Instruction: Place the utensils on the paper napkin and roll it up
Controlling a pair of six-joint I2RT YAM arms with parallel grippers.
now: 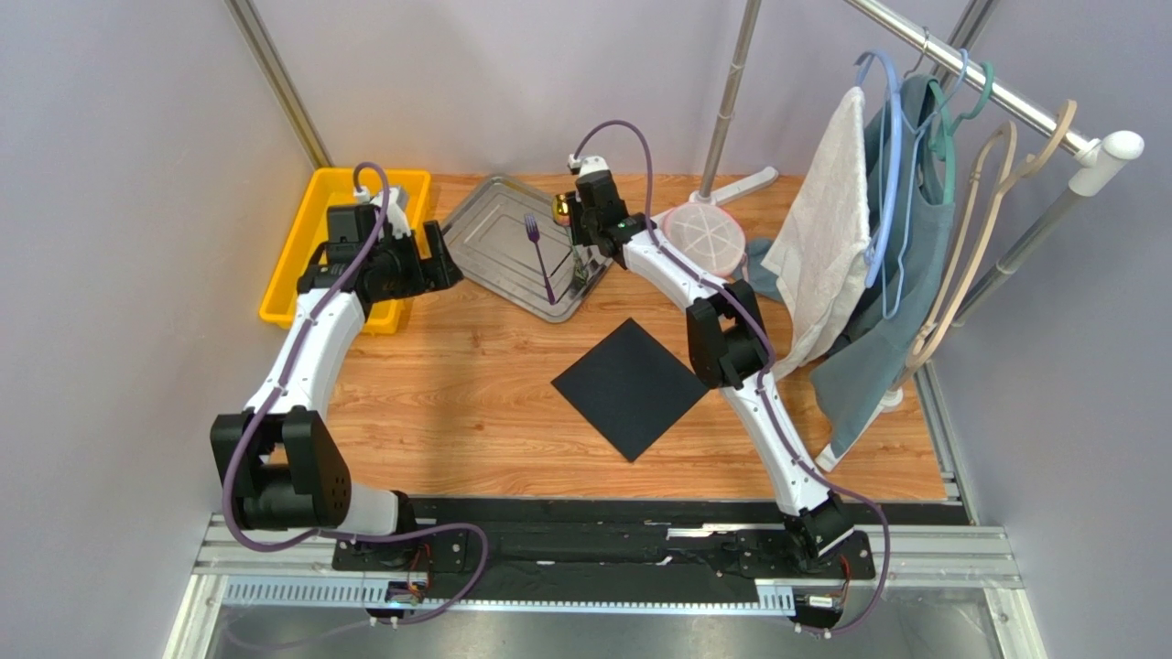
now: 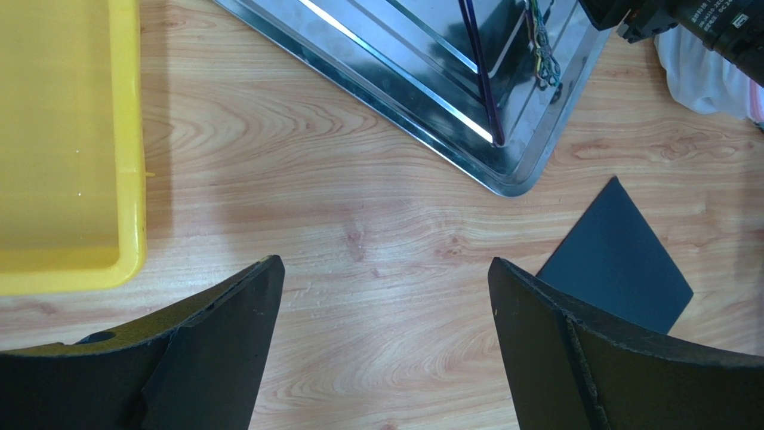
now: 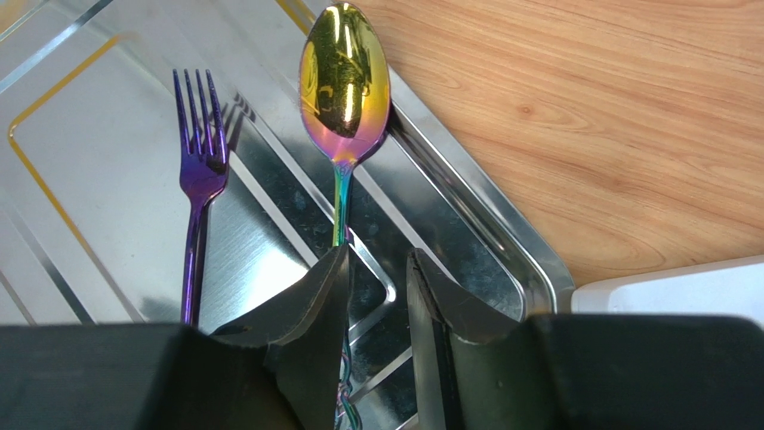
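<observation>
The purple fork [image 3: 199, 170] and the gold-bowled spoon [image 3: 345, 81] lie side by side in the grey metal tray [image 3: 90, 179], the spoon along the tray's rim. My right gripper [image 3: 378, 253] hangs over the tray at the spoon's handle. Its jaws stand narrowly apart, and the handle runs in under the left fingertip [image 3: 332, 269]. The top view shows the fork [image 1: 541, 261] and the right gripper [image 1: 589, 234]. The black napkin [image 1: 630, 387] lies flat on the wood, also in the left wrist view [image 2: 619, 255]. My left gripper [image 2: 384, 262] is wide open and empty above bare wood.
A yellow bin [image 1: 344, 247] stands at the back left beside the tray [image 1: 489, 227]. A round white dish [image 1: 704, 236] and a pole base sit behind the right arm. A white towel [image 1: 826, 234] and clothes on hangers hang from a rack at the right.
</observation>
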